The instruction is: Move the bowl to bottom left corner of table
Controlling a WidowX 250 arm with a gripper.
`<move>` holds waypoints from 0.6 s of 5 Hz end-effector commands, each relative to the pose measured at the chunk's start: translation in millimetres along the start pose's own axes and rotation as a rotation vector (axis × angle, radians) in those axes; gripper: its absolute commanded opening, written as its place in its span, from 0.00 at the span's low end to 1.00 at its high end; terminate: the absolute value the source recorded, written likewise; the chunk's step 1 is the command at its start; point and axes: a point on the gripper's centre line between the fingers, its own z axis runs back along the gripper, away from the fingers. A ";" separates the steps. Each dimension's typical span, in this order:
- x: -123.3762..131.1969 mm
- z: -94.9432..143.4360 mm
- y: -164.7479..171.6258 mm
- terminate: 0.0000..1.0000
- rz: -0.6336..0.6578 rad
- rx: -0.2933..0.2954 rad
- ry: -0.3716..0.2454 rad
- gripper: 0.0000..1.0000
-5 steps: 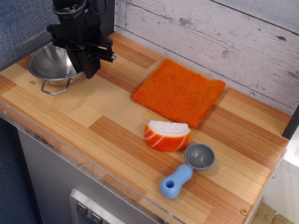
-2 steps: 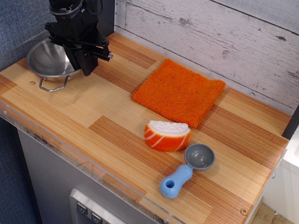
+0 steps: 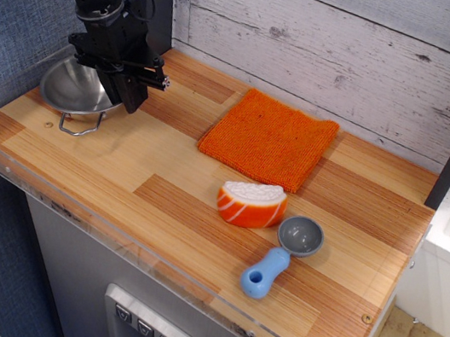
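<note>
Now: gripper [image 3: 127,93] at the steel bowl's [image 3: 72,89] right rim.
Its fingers look clamped on that rim, bowl lying left of them, near the table's [image 3: 200,216] left edge.

bowl [image 3: 74,91] at table [image 3: 170,185] far left, cloth [image 3: 270,137] behind centre, sushi [image 3: 251,204] before it, scoop [image 3: 282,256] right of sushi

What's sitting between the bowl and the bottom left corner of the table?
Nothing visible. The bowl sits at the table's left end with the pincer at its right rim. Only bare wood lies toward the near-left corner; cloth, toy food and scoop lie off right.
</note>
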 end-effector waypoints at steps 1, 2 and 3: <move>-36.0 -37.3 -11.6 0.00 0.063 -0.050 0.149 0.00; -37.2 -36.9 -9.3 0.00 0.091 -0.026 0.149 1.00; -34.4 -33.2 -10.6 0.00 0.080 -0.031 0.152 1.00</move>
